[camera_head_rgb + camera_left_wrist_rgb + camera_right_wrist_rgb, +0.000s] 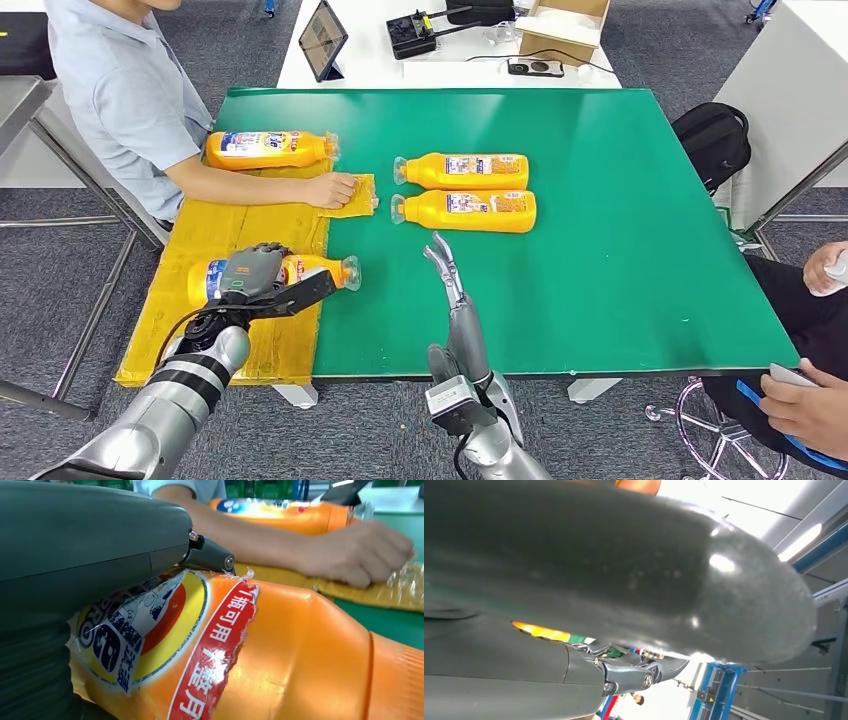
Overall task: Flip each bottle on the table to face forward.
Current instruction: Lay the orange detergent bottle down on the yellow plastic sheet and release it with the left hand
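Bottles (467,171) lying on green table (620,230), left hand (262,278) fingers clamped on one bottle (325,269), right hand (447,270) fingers apart, grey carpet (380,430).

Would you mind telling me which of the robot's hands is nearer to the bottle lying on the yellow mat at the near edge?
Left. The left hand rests on that bottle, covering its middle. The right hand hangs apart over the green table.

Lab or office: grey carpet (640,420), white desk (400,65) with tablet (323,38).
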{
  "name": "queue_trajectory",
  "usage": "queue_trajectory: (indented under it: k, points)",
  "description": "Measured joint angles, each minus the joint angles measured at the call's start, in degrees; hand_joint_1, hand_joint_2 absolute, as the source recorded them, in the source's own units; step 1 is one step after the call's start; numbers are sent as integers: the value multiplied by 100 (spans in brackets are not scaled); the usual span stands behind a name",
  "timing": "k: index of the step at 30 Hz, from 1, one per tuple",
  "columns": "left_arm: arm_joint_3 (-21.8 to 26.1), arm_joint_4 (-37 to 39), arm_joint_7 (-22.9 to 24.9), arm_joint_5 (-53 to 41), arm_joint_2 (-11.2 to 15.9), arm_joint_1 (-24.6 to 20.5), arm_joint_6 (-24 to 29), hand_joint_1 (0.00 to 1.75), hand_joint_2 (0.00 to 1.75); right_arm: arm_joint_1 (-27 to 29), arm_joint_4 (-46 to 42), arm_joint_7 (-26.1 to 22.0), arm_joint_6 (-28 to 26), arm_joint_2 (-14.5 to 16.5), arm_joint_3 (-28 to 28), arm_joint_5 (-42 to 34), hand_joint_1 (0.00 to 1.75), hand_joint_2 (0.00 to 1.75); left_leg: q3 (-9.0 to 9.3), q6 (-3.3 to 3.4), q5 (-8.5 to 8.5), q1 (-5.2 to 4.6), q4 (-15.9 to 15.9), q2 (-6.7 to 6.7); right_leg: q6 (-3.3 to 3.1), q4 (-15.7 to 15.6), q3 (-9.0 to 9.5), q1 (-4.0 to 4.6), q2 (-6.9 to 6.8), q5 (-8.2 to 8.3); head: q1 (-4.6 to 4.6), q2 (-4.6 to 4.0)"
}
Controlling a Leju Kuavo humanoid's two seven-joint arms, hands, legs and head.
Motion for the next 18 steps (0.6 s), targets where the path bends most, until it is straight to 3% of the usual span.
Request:
queue_trajectory:
  k: [1,3,9,18]
  points:
    - [1,35,-18,43,-1,-12,-39,18,175,0,9,0,17,0,-1,-19,0,0,0,0,0,0,0,0,0,0,0,0,0,0,-1,0]
    - [20,82,-74,232,-4,-42,-220,1,175,0,30,0,124,3,-5,-105,0,0,0,0,0,0,0,-1,0,0,1,0,-1,0,-1,0]
    - [244,177,-362,967,-62,-99,-901,0,175,-2,131,0,383,34,-43,-254,0,0,0,0,0,0,0,-1,0,0,4,0,-1,0,-1,0]
    - [630,97,-1040,2316,-91,-132,-1974,0,175,-28,233,0,271,31,-63,-298,0,0,11,0,0,0,0,-3,0,0,19,0,-2,0,0,0]
